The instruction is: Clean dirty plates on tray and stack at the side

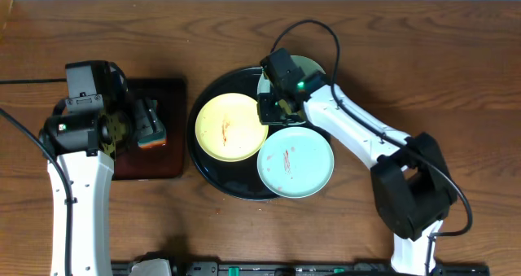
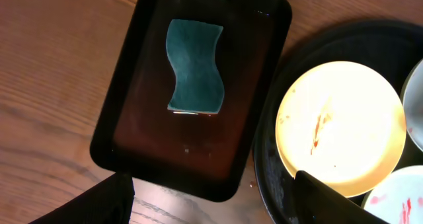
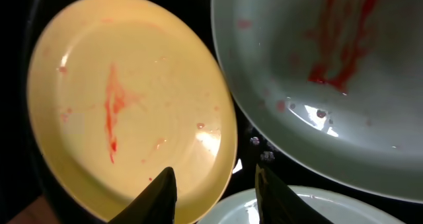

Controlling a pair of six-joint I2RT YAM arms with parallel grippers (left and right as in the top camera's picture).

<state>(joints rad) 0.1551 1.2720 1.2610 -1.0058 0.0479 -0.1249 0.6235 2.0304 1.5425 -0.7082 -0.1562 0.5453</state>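
The round black tray (image 1: 213, 178) holds all three plates. The yellow plate (image 1: 230, 127) lies at its left and has a red smear. One mint plate (image 1: 295, 160) lies at the front right and has red smears. The other mint plate (image 1: 308, 66) lies at the back, half hidden under my right arm. My right gripper (image 1: 273, 109) is open and low between them. In the right wrist view its fingers (image 3: 218, 197) straddle the yellow plate's (image 3: 132, 105) rim, with the smeared mint plate (image 3: 330, 72) ahead. My left gripper (image 1: 146, 117) is open and empty over the sponge.
A dark reddish rectangular tray (image 2: 132, 92) holds a green sponge (image 2: 193, 65) left of the black tray (image 2: 271, 164). The left gripper's fingers (image 2: 215, 207) hang above that tray's middle, with the yellow plate (image 2: 340, 125) to their right. A black rail runs along the table's front edge (image 1: 244, 268).
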